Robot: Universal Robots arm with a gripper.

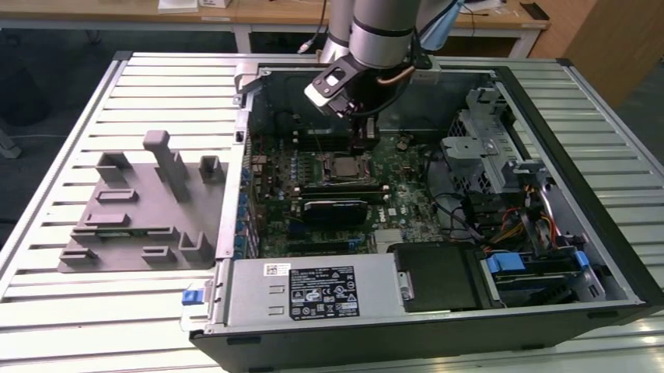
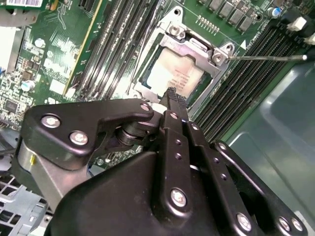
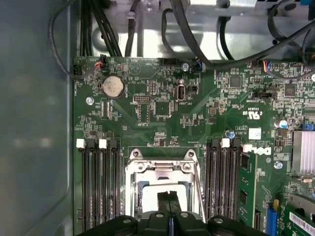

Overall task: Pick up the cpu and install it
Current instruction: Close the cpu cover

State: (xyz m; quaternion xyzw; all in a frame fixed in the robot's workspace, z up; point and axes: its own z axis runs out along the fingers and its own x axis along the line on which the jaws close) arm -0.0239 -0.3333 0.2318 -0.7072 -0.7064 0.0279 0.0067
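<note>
The cpu (image 2: 173,74) lies flat in its socket on the green motherboard (image 3: 197,118), its silver top showing through the metal socket frame (image 2: 197,46). In the exterior view the cpu (image 1: 340,165) sits mid-board inside the open computer case. My gripper (image 2: 171,93) hangs just above the cpu's edge with its black fingers pressed together and nothing between them. In the first wrist view the gripper (image 3: 170,195) stands over the socket window, hiding the middle of the cpu (image 3: 146,197). A thin metal lever (image 2: 266,57) sticks out sideways from the socket frame.
Black memory slots (image 3: 98,182) flank the socket on both sides. A memory stick stands near the socket. A grey box with a white label (image 1: 301,291) fills the case's near side. A drive cage and cables (image 1: 487,155) stand on the exterior view's right. A grey fixture (image 1: 145,202) rests on the table.
</note>
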